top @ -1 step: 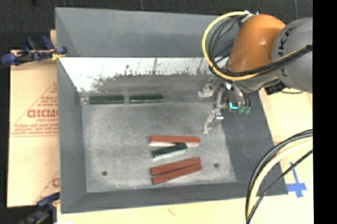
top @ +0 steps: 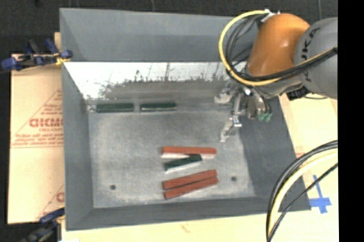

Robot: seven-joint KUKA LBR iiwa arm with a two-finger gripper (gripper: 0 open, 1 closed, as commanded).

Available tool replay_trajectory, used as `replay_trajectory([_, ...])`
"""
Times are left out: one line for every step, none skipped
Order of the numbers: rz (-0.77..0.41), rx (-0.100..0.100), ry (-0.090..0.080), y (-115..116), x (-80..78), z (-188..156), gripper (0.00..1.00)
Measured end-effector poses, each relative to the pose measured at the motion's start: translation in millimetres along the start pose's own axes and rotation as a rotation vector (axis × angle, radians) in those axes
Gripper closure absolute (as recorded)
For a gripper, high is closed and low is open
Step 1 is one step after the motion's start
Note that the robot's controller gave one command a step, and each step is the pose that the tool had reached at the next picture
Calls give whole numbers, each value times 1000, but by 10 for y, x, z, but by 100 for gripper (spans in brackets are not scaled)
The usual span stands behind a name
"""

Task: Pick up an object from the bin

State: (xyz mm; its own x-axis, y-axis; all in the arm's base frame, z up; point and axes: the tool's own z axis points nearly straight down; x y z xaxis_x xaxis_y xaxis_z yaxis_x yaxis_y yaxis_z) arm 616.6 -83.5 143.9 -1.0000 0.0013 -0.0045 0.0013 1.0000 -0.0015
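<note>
My gripper (top: pixel 232 121) hangs over the right rear part of the bin floor, with no loose thing under it. Nearest to it, down and to the left, lies a flat bar (top: pixel 188 151), red with a white stripe, lengthwise on the floor. Just below that bar rests a dark green bar (top: pixel 183 162) with a pale end, slightly tilted. Two red-brown bars (top: pixel 190 184) lie side by side further toward the front edge.
Two dark green bars (top: pixel 115 107) (top: pixel 158 105) lie end to end along the foot of the back wall at the left. The arm with its orange cover and yellow cables reaches in over the right rim.
</note>
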Motion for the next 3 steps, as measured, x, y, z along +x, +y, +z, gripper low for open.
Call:
replay_trajectory([-38,2,-5,678,233,695,0])
replay_trajectory([-34,-1,-1,600,222,639,0])
replay_trajectory([14,-2,2,989,297,474,0])
